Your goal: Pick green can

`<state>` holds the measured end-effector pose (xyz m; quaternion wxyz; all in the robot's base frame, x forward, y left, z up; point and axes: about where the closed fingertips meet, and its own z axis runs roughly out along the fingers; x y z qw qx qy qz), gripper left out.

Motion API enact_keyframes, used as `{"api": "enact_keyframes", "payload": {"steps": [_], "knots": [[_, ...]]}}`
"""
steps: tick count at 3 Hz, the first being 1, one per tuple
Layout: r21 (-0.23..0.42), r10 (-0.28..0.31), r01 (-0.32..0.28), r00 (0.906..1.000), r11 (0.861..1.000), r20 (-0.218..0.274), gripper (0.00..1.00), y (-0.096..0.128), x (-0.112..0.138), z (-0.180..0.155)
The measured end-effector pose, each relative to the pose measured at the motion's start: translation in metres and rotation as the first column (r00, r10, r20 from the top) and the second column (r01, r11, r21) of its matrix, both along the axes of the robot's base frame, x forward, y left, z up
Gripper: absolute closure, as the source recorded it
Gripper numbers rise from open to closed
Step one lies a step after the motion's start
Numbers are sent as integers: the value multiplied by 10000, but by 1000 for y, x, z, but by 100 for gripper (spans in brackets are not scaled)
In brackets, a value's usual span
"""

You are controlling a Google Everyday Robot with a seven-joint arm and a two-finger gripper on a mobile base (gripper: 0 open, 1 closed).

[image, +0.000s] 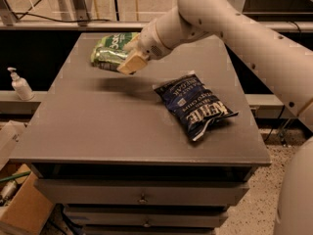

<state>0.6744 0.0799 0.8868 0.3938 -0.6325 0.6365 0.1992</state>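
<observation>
The green can (103, 59), small and shiny with pale markings, lies sideways in my gripper (122, 58), held a little above the grey table (98, 126) at its far left part. A shadow lies on the table under it. The gripper is shut on the can, with one tan fingertip (130, 63) showing on the can's right side. My white arm comes in from the upper right. A flat green snack bag (119, 39) with white lettering lies on the table just behind the can.
A dark blue chip bag (195, 104) lies on the right half of the table. A white pump bottle (20, 84) stands on a ledge to the left. A cardboard box (24, 212) sits low left. Drawers (142, 192) are under the tabletop.
</observation>
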Motion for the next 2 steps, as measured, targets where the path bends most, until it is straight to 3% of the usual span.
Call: {"api": "enact_keyframes", "payload": {"steps": [1, 2], "knots": [[1320, 385, -371, 9992, 9906, -82, 100, -5, -16, 32], [2215, 717, -688, 9974, 9727, -48, 100, -6, -31, 66]]}}
